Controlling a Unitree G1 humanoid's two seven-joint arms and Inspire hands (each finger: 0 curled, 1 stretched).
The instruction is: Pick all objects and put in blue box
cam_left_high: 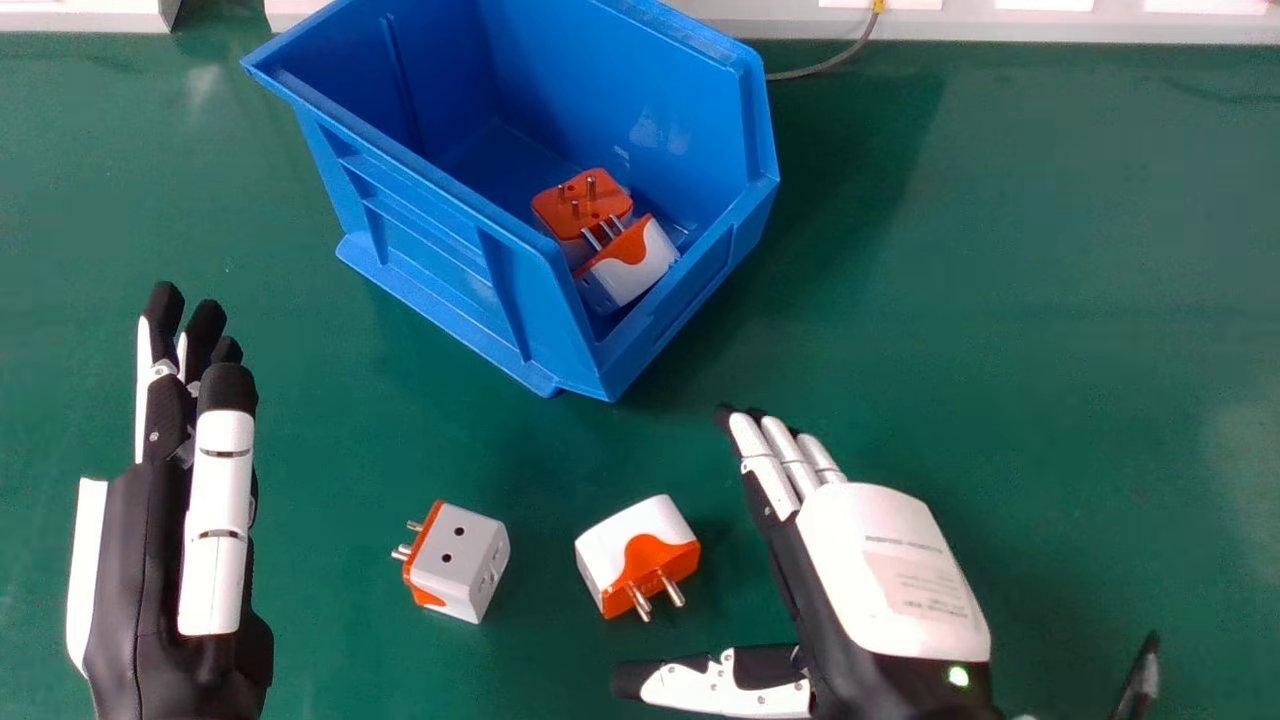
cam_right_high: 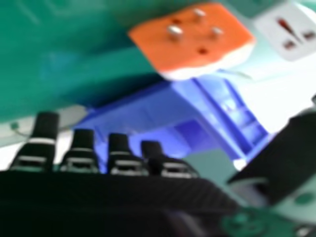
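Tabletop: dark green and smooth, a little shiny, running under everything [cam_left_high: 1050, 300].
Far edge: a long white ledge [cam_left_high: 1050, 25], with a thin grey cord [cam_left_high: 840, 58] coming off it beside the box.
Left hand: the black and white left hand [cam_left_high: 150, 570] is over at the left, fingers straight and pointing away, well apart from the nearest adapter.
Container: an open blue plastic box [cam_left_high: 430, 260], set at an angle beyond the loose adapters.
Inside it: an orange-and-white plug adapter, pins up [cam_left_high: 585, 205], and a tilted white-and-orange one [cam_left_high: 645, 260] right beside it, both towards the near end.
Loose adapter, left: a boxy white plastic plug adapter with an orange pin side [cam_left_high: 460, 560], on the green top between the two hands, pins facing left.
Loose adapter, right: a white and orange plastic plug adapter [cam_left_high: 640, 545], pins towards the near side, just left of the right hand.
Right hand: the right hand [cam_left_high: 890, 570] is spread, straight fingers and outstretched thumb well apart, touching neither loose adapter.
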